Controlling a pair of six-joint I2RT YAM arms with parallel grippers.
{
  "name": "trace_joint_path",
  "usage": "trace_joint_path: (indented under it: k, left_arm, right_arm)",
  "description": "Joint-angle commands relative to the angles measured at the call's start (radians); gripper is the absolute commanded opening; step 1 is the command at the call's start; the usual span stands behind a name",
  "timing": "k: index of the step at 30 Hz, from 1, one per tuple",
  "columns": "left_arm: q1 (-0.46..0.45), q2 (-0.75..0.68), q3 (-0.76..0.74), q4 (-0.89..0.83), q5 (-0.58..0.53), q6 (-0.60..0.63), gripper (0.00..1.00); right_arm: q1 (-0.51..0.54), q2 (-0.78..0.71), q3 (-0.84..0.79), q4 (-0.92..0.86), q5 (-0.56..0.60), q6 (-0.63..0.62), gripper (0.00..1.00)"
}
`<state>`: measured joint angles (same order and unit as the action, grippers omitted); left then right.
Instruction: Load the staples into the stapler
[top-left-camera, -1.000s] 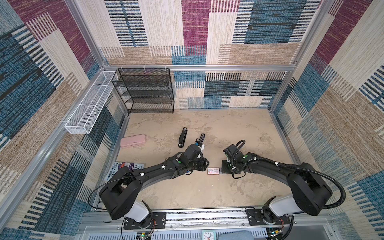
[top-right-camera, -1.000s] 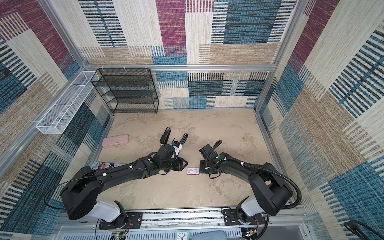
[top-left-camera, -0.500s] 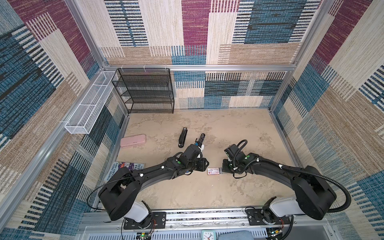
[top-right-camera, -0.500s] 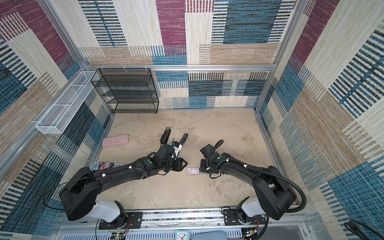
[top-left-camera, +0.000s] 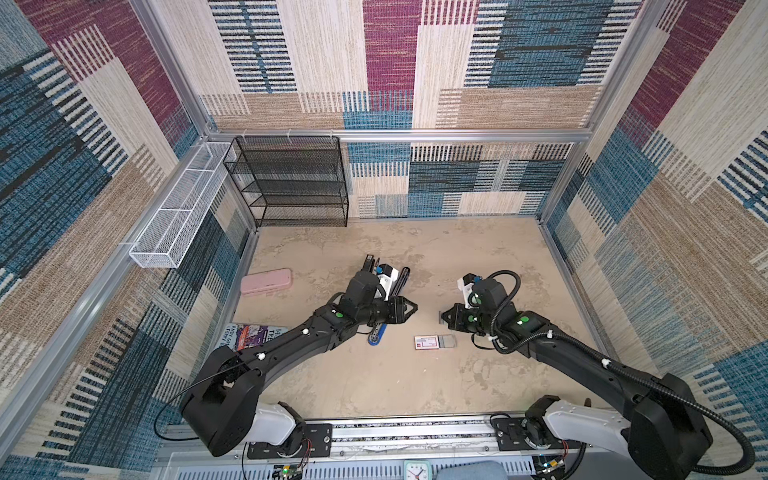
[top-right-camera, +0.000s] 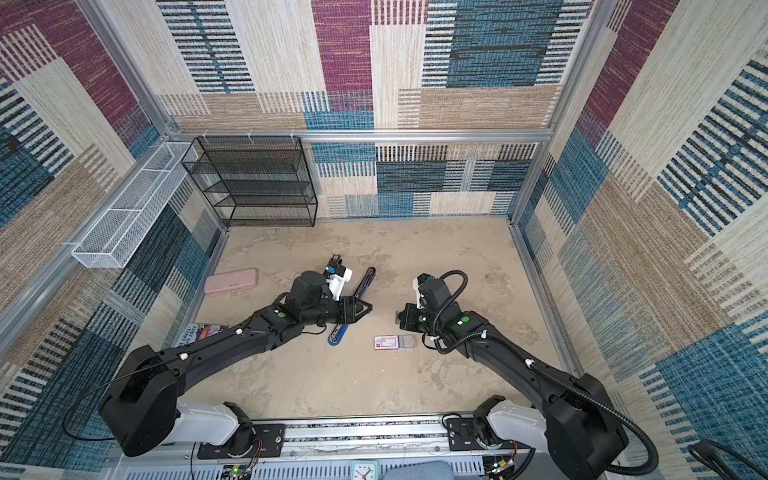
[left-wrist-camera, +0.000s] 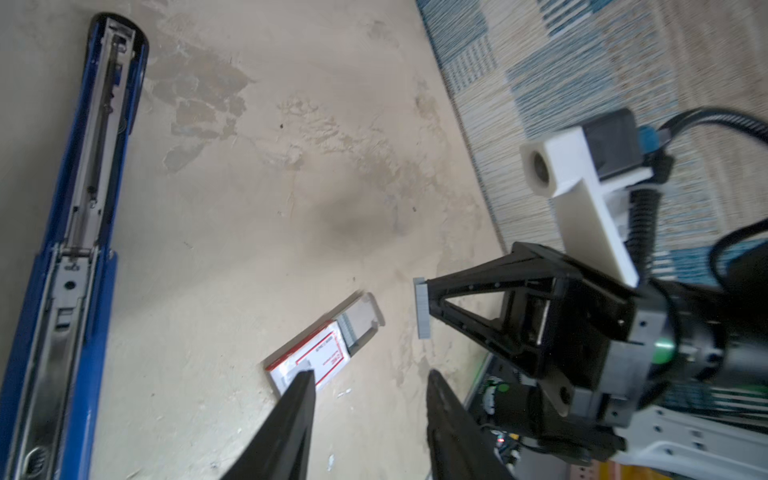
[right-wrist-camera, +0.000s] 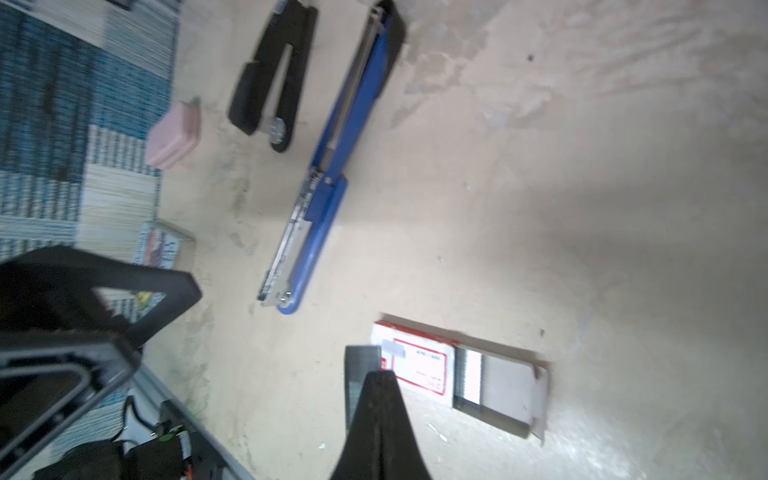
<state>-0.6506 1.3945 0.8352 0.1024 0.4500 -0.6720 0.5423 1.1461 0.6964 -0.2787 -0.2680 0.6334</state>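
The blue stapler (left-wrist-camera: 83, 208) lies opened flat on the sandy floor, its metal channel facing up; it also shows in the right wrist view (right-wrist-camera: 328, 178). The white staples box (top-left-camera: 427, 341) with a red label has its grey tray (top-left-camera: 447, 341) slid out, with grey strips at the tray's inner end (right-wrist-camera: 467, 382). My right gripper (top-left-camera: 443, 318) is shut on one grey strip of staples (left-wrist-camera: 422, 307), held above the floor beyond the box. My left gripper (top-left-camera: 411, 309) faces it across a gap, open and empty, to the right of the stapler.
A black stapler (right-wrist-camera: 272, 79) lies beyond the blue one. A pink oblong case (top-left-camera: 267, 281) sits at the left, and a printed booklet (top-left-camera: 249, 334) lies by the left wall. A black mesh shelf (top-left-camera: 291, 183) and a white wire basket (top-left-camera: 178, 208) stand at the back left.
Both grippers have lifted away from the staples box, the right one carrying the strip. The left jaws have widened a little.
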Motion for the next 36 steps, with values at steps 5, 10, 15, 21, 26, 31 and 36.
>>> trace_joint_path:
  k: [5, 10, 15, 21, 26, 31, 36]
  left_arm:
    - [0.061, -0.041, 0.041, 0.156, 0.387, -0.054, 0.48]
    - [0.090, -0.077, 0.009, 0.223, 0.475, -0.089, 0.48]
    - [0.100, -0.080, -0.015, 0.298, 0.547, -0.134, 0.48]
    - [0.100, -0.058, -0.022, 0.422, 0.606, -0.206, 0.47]
    - [0.101, -0.031, -0.033, 0.500, 0.635, -0.263, 0.42]
    - [0.100, -0.029, -0.038, 0.551, 0.644, -0.279, 0.42]
    - [0.099, -0.034, -0.042, 0.547, 0.652, -0.279, 0.42]
  right_arm:
    - [-0.047, -0.034, -0.003, 0.269, -0.359, -0.099, 0.00]
    - [-0.083, -0.028, -0.003, 0.372, -0.534, -0.107, 0.00]
    - [-0.099, -0.020, -0.019, 0.485, -0.674, -0.068, 0.00]
    - [-0.099, -0.008, -0.031, 0.560, -0.779, -0.033, 0.00]
    - [-0.100, -0.002, -0.039, 0.600, -0.817, -0.010, 0.00]
    - [-0.100, -0.004, -0.044, 0.637, -0.835, 0.018, 0.00]
    - [-0.100, 0.003, -0.047, 0.669, -0.837, 0.040, 0.00]
